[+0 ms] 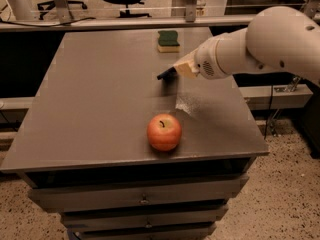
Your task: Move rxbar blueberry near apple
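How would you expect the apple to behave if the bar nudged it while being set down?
The apple is round and sits stem-up on the flat table, so a nudge would probably roll it. It looks firm, likely not deforming. The gripper, behind the apple, holds the rxbar blueberry well clear of it.
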{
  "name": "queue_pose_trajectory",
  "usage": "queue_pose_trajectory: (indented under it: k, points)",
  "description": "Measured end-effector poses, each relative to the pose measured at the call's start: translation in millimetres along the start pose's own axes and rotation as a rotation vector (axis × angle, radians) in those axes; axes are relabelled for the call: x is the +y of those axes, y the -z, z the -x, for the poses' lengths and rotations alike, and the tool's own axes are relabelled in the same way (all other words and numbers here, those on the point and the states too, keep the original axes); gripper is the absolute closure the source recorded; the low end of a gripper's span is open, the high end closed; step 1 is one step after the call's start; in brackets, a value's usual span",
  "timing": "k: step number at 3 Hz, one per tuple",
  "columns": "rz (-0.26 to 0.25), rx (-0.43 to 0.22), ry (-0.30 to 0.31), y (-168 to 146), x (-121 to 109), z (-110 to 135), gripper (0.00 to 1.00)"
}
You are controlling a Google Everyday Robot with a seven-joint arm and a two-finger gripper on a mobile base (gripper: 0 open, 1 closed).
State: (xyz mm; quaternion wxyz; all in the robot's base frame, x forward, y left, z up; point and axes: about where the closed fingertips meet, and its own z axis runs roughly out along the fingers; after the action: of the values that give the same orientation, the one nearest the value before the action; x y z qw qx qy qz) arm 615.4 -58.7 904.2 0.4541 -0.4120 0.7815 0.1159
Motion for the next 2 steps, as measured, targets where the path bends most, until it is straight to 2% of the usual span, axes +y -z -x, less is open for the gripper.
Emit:
queue_pose_trajectory:
  k: [2]
  points:
    - [0.100, 0.109, -0.123, 34.8, 47.2, -61.5, 1.00]
